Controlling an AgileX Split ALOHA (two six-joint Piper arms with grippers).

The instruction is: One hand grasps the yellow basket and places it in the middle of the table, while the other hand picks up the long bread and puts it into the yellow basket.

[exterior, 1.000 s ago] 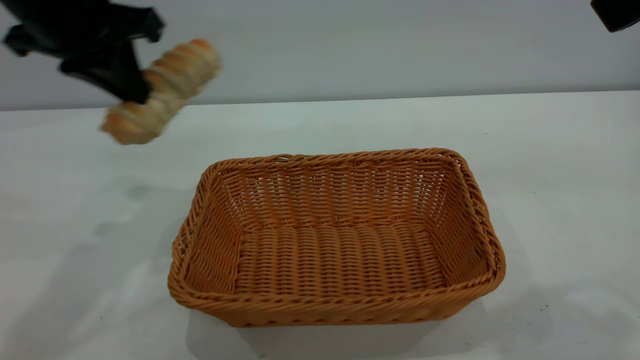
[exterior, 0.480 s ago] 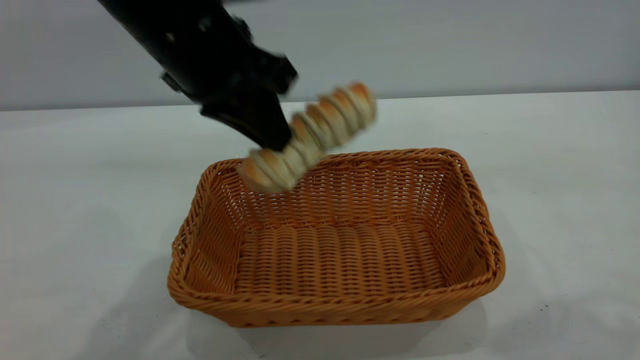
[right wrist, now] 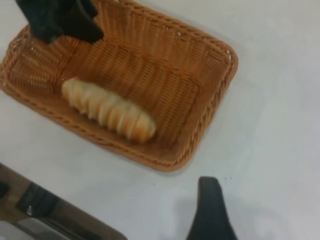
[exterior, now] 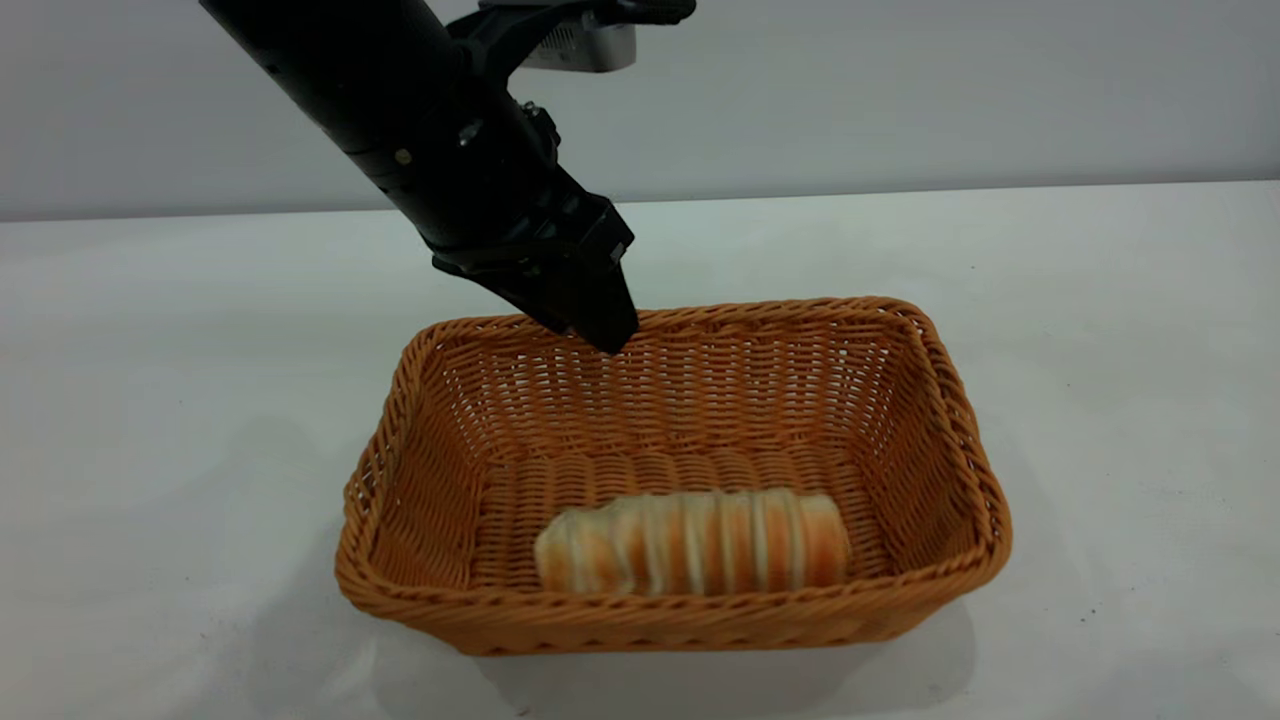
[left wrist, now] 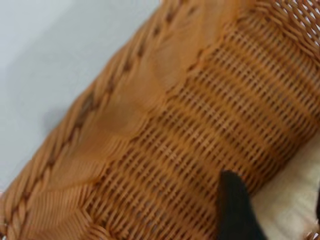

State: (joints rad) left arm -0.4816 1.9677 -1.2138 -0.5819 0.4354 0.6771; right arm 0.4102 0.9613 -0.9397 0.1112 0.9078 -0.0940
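Bread [exterior: 692,542] lies lengthwise on the floor of the yellow basket [exterior: 960,420], against the near wall, whose braided rim cuts off its lower edge. The basket sits on the white table [exterior: 1130,330]. Left gripper [exterior: 600,325] hangs above the basket's far rim, holding nothing; its fingers overlap in the exterior view and a dark finger [left wrist: 236,207] shows at the wrist view's edge, but it is mostly open. Half a second ago it carried the bread in the air over that rim. Right gripper [right wrist: 210,210] shows as a single finger over bare table beside the basket, its opening unreadable.
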